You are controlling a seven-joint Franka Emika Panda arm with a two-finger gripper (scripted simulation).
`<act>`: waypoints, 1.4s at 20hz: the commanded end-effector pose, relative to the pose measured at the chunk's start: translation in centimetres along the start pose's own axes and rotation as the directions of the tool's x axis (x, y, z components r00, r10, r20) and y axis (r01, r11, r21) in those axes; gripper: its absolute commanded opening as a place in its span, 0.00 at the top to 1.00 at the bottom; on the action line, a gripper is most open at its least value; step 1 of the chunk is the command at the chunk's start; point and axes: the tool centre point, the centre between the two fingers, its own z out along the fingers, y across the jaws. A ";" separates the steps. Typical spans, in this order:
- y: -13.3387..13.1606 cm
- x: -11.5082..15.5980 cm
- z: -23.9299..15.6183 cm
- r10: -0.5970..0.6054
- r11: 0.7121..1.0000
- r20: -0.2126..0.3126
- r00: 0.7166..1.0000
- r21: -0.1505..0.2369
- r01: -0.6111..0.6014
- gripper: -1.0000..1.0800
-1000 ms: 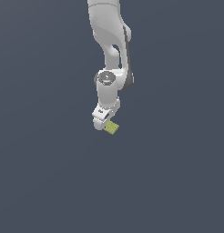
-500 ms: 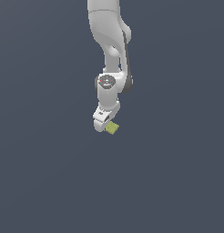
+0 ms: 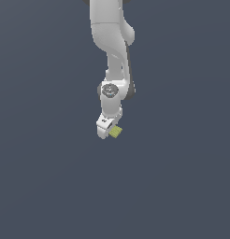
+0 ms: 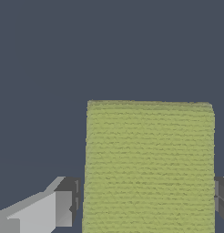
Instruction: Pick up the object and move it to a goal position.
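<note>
The object is a small yellow-green block with a fine ribbed texture, showing beside the white gripper hand in the exterior view. In the wrist view the object fills the lower middle, standing between the two fingers. One grey finger pad stands just off its one side, and the other finger is at the opposite side at the frame's edge. My gripper is open around the object, at the end of the white arm that hangs down from above.
A plain dark blue-grey surface fills the whole scene in both views. No other objects or containers show.
The gripper hand has come down toward the block, which has stayed in place; there is no grasp yet.
</note>
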 end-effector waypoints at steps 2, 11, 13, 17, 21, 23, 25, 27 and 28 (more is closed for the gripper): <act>-0.1 0.0 0.2 -0.001 1.000 0.000 1.000 0.001 0.001 1.00; 0.1 0.0 0.0 0.000 1.000 -0.001 1.000 -0.003 0.000 1.00; 0.2 0.0 0.0 0.000 1.000 -0.001 1.000 -0.003 0.000 1.00; 1.1 -0.2 -0.3 0.000 1.000 -0.001 1.000 -0.003 0.000 1.00; 2.7 -0.5 -0.8 0.000 1.000 -0.001 1.000 -0.003 0.000 1.00; 3.7 -0.7 -1.1 0.000 1.000 -0.001 1.000 -0.003 0.000 1.00; 5.0 -0.9 -1.4 0.000 1.000 -0.002 1.000 -0.002 0.000 1.00; 6.3 -1.2 -1.9 0.000 1.000 -0.002 1.000 -0.002 0.000 1.00; 7.1 -1.3 -2.1 0.000 1.000 -0.002 1.000 -0.001 0.000 1.00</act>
